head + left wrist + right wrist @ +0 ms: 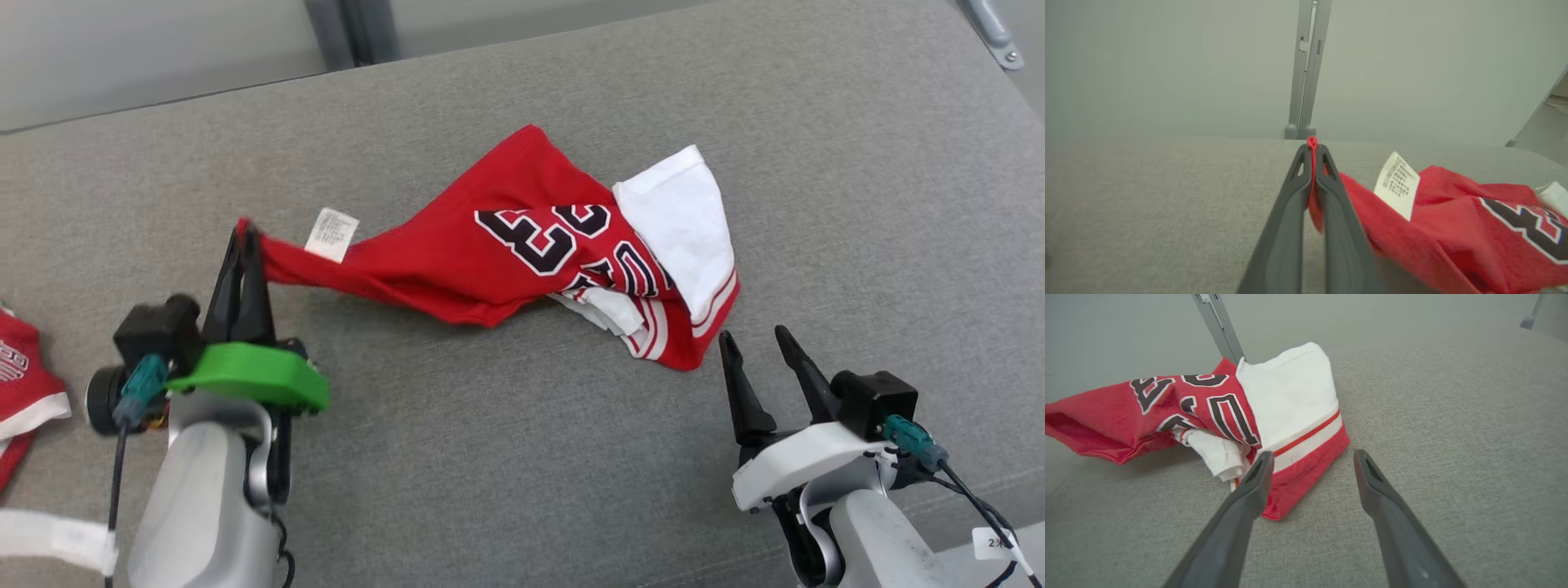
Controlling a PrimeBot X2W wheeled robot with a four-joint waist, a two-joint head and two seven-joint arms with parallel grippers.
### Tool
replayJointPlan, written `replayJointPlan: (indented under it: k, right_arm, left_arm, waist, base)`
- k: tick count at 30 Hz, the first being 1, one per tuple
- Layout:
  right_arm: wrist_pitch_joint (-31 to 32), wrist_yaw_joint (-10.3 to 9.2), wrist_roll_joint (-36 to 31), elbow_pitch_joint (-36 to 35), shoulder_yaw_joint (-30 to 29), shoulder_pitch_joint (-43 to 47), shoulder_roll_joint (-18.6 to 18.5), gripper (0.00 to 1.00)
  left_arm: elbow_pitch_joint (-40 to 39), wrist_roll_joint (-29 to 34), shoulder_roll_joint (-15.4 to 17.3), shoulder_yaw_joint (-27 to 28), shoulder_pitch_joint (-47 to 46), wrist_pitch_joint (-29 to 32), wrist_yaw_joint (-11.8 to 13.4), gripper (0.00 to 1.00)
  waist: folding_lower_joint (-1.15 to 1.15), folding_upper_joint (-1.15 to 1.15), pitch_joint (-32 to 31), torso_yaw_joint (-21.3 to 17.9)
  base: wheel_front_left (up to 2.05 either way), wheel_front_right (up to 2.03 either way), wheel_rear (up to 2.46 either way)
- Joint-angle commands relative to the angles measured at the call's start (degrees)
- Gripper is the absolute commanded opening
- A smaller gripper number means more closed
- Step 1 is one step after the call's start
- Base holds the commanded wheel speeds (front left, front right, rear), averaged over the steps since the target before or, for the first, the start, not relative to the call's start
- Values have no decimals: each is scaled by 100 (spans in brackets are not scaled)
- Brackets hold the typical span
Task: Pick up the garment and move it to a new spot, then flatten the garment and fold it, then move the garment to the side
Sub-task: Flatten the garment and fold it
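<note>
- The garment (506,245) is a red jersey-type top, crumpled rather than flat, drawn out into a long tapering shape from left to right in the head view.
- Large black numerals (539,237) outlined in white run across its middle. They are partly creased and folded over, so they cannot be read whole.
- At its right end a white panel (682,220) lies turned over on top of the red cloth. Below the panel is a band of white and red stripes (714,306) and a red hem.
- More white cloth is bunched under the lower edge, near the stripes.
- A white care label (331,234) with small print stands out from the cloth near the narrow left end.
- The garment lies near the middle of a grey padded surface (490,457). Its wide right part rests on the surface, while the narrow left end is raised slightly and casts a shadow beneath.
- The left gripper (243,230) has its two fingers pressed together on that narrow left end. In the left wrist view a nub of red cloth pokes out past the fingertips (1306,157).
- The right gripper (754,335) has its fingers spread wide and grips nothing. It sits just beside the garment's lower right hem, and the pictures do not show whether a finger touches the cloth.
- A second red garment (20,367) with white trim lies at the left edge of the head view, well apart from the first.
</note>
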Motion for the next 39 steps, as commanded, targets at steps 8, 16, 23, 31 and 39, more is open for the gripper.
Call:
replayJointPlan:
  k: [8, 16, 23, 31, 39]
  right_arm:
    - [-1, -6, -255, 53, -12, -113, -8, 100]
    - [-1, -6, -402, 264, -79, -2, -10, 100]
    - [0, -6, -629, 673, -346, -30, -10, 100]
    - [0, -6, -641, 936, -675, -319, -10, 0]
    - [-1, -6, -687, 677, -751, -747, -124, 0]
  left_arm:
    - [-190, 447, -166, 1003, 1002, -3, -224, 13]
    - [-384, 214, -193, 889, 1396, -3, -254, 100]
    - [-802, 10, -184, 492, 1626, -3, -142, 100]
    - [-1039, -9, -186, 340, 1758, -3, -147, 100]
    - [-1012, -105, -186, 151, 1818, -3, -110, 100]
  waist:
    - [0, 0, -1, 477]
    - [0, 0, -148, 674]
    - [0, 0, -178, 880]
    - [0, 0, -171, 1050]
    - [0, 0, -147, 1182]
  base:
    - [0, 0, 0]
    - [0, 0, 0]
    - [0, 0, 0]
    - [0, 0, 0]
    - [0, 0, 0]
